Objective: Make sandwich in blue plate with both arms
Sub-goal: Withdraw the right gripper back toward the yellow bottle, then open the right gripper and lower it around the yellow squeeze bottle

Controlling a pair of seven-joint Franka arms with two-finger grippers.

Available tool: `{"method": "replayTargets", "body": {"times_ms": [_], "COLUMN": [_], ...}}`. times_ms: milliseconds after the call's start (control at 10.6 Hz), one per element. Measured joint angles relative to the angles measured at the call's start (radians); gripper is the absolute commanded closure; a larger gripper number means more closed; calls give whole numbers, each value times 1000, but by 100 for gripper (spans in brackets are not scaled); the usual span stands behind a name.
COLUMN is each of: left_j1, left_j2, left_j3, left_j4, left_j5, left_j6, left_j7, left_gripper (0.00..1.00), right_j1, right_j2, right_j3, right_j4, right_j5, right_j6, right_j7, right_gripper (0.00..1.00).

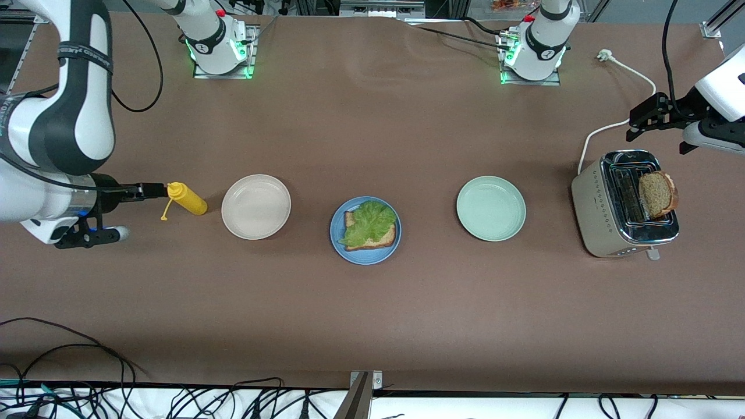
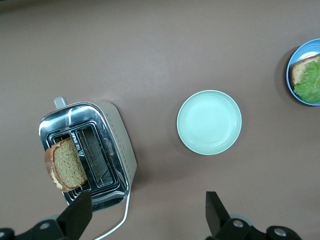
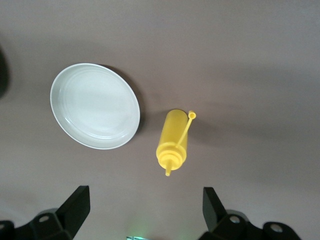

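The blue plate (image 1: 365,256) sits mid-table with one brown bread slice (image 1: 384,237) on it and a ruffled green lettuce leaf (image 1: 368,222) on top of the slice. A second bread slice (image 1: 657,194) stands tilted out of a toaster slot. My left gripper (image 1: 655,139) hangs open and holds nothing, over the table beside the toaster's cord end. In the left wrist view that slice appears near one finger of the left gripper (image 2: 147,212). My right gripper (image 1: 131,212) is open and holds nothing, by the yellow bottle at the right arm's end; the right wrist view shows this gripper (image 3: 142,210) too.
A silver toaster (image 1: 599,215) with a white cord (image 1: 617,125) stands at the left arm's end. A pale green plate (image 1: 490,208) lies between it and the blue plate. A beige plate (image 1: 256,206) and a yellow squeeze bottle (image 1: 186,199), lying down, are toward the right arm's end.
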Motion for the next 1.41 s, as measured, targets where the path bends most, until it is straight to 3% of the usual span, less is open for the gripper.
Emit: {"method": "replayTargets", "body": {"times_ms": [188, 376, 564, 847, 1411], "left_j1": [0, 0, 0, 0, 0], "left_j2": [0, 0, -1, -1, -1], "left_j3": [0, -1, -1, -2, -3], "left_j4": [0, 0, 0, 0, -1], "left_j5": [0, 0, 0, 0, 0], "left_j6": [1, 1, 2, 2, 2], "left_j7": [0, 0, -1, -1, -1], "left_gripper": [0, 0, 0, 0, 0], "right_j1": [-124, -231, -306, -396, -506], "right_j2": [-62, -162, -250, -281, -230], "right_j3": [159, 261, 287, 293, 300], "right_j4": [-57, -240, -437, -585, -720], "right_j5": [-82, -101, -104, -84, 313], "right_j6": [59, 227, 379, 538, 618], "right_j7": [-1, -100, -276, -598, -1276], "right_gripper": [0, 0, 0, 0, 0]}}
